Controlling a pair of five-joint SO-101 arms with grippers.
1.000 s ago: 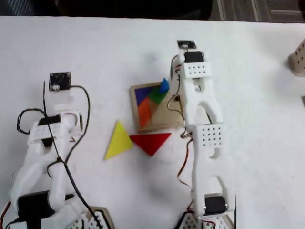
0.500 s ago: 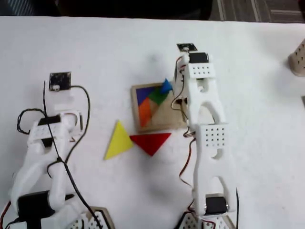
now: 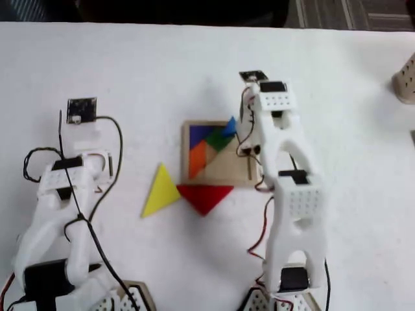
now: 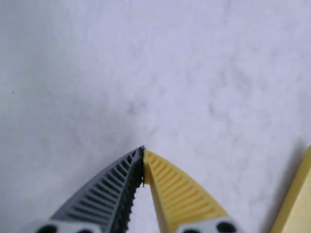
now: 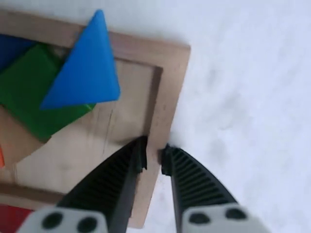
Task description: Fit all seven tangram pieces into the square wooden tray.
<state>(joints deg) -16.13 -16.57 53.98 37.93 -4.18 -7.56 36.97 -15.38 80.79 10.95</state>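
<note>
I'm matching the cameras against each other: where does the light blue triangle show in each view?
High view: blue triangle at the tray's far right corner, lying across the rim.
Right wrist view: blue triangle over the green piece and the same rim.
Left wrist view: table and a yellow edge instead.
Shared landmark: the tray's wooden rim.

A square wooden tray [image 3: 235, 166] lies squarely at the centre of the white table [image 3: 149, 58]. Its left half holds a dark blue piece [image 3: 198, 134], a green piece [image 3: 217, 140] and an orange piece [image 3: 198, 158]; a light blue triangle [image 3: 227, 126] sits over its upper right corner. A red triangle [image 3: 205, 195] touches the tray's lower edge, with a yellow triangle [image 3: 160, 191] just left of it. The right arm [image 3: 295, 201] runs up along the tray's right side. The left arm [image 3: 61, 194] stands at the lower left, well apart.
</note>
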